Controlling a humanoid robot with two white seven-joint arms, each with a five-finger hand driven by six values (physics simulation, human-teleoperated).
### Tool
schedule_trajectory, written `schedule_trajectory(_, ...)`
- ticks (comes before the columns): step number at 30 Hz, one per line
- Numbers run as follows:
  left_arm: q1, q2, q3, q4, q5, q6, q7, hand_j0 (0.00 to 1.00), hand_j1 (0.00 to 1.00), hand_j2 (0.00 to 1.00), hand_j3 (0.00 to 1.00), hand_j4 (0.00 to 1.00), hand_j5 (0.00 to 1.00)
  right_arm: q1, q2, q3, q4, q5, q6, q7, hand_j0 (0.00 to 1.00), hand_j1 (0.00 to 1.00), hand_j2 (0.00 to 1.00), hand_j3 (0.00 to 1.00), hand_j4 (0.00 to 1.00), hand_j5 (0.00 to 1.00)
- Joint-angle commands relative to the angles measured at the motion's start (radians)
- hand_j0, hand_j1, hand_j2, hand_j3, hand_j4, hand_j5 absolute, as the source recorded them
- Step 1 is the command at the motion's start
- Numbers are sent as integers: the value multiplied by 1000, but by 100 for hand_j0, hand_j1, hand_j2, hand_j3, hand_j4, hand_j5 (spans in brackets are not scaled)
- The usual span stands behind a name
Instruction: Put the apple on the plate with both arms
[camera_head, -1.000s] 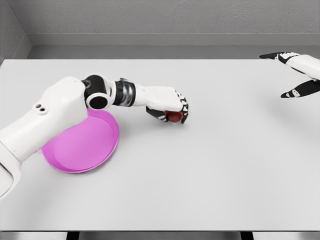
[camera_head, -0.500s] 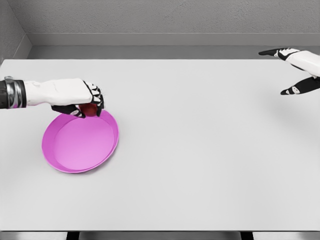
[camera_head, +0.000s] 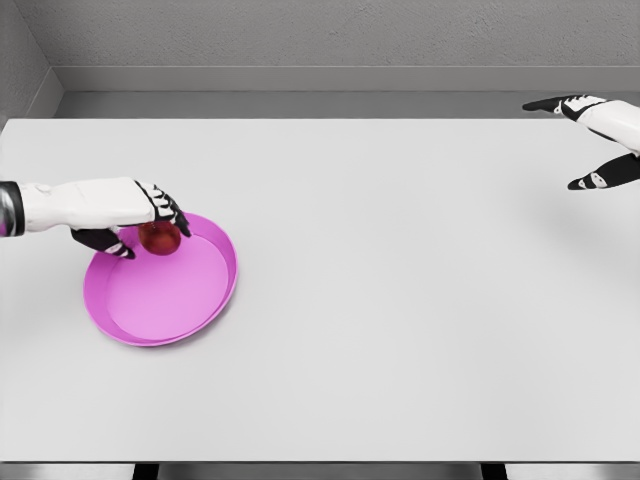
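The red apple (camera_head: 158, 237) is at the back of the pink plate (camera_head: 190, 305), just inside its far rim. My left hand (camera_head: 140, 228) reaches in from the left edge and hovers right over the apple. Its fingers (camera_head: 168, 211) lie loosely across the apple's top, and the thumb (camera_head: 108, 242) stands apart at the apple's left, so the hand is open. My right hand (camera_head: 585, 145) hangs at the far right near the table's back edge, open with fingers spread and holding nothing.
The white table (camera_head: 400, 300) stretches wide to the right of the plate. A grey wall runs behind its back edge. The table's front edge lies near the bottom of the view.
My left hand carried the apple leftward from the table's middle to the plate's back. Its fingers have now loosened off the apple. The right hand barely shifted.
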Motion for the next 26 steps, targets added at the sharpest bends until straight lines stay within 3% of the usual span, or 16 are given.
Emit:
schedule_trajectory(1, 0, 0, 1, -1, 10, 2, 1, 100, 100, 100, 100, 100, 100, -2, -2, 0, -1, -7, 3, 0, 100, 100, 100, 100, 100, 100)
schedule_trajectory(7, -2, 2, 0, -4, 11, 2, 1, 100, 100, 100, 100, 100, 100, 2, -1, 0, -6, -7, 3, 0, 100, 100, 100, 100, 100, 100)
schedule_trajectory(10, -15, -9, 4, -13, 68, 2, 1, 100, 100, 100, 100, 100, 100, 0, -2, 0, -12, -7, 3, 0, 100, 100, 100, 100, 100, 100)
schedule_trajectory(11, -35, -34, 9, -24, 79, 2, 1, 100, 100, 100, 100, 100, 100, 2, -2, 0, -24, -7, 3, 0, 100, 100, 100, 100, 100, 100)
schedule_trajectory(13, -63, -139, 15, -122, 83, 2, -1, 100, 100, 100, 100, 100, 100, 3, -2, 0, -27, -7, 3, 0, 100, 100, 100, 100, 100, 100)
schedule_trajectory(15, -66, -296, 15, -130, 79, 2, -8, 100, 100, 100, 100, 100, 100, 3, -2, 0, -40, -7, 3, 0, 100, 100, 100, 100, 100, 100)
schedule_trajectory(17, -66, -365, 15, -130, 80, 2, -8, 100, 100, 100, 100, 100, 100, 3, -2, 0, -50, -9, 3, 0, 100, 100, 100, 100, 100, 100)
schedule_trajectory(26, -64, -360, 15, -124, 83, 2, -7, 100, 100, 100, 100, 100, 100, 14, -13, -2, -99, -9, 3, 0, 100, 100, 100, 100, 100, 100)
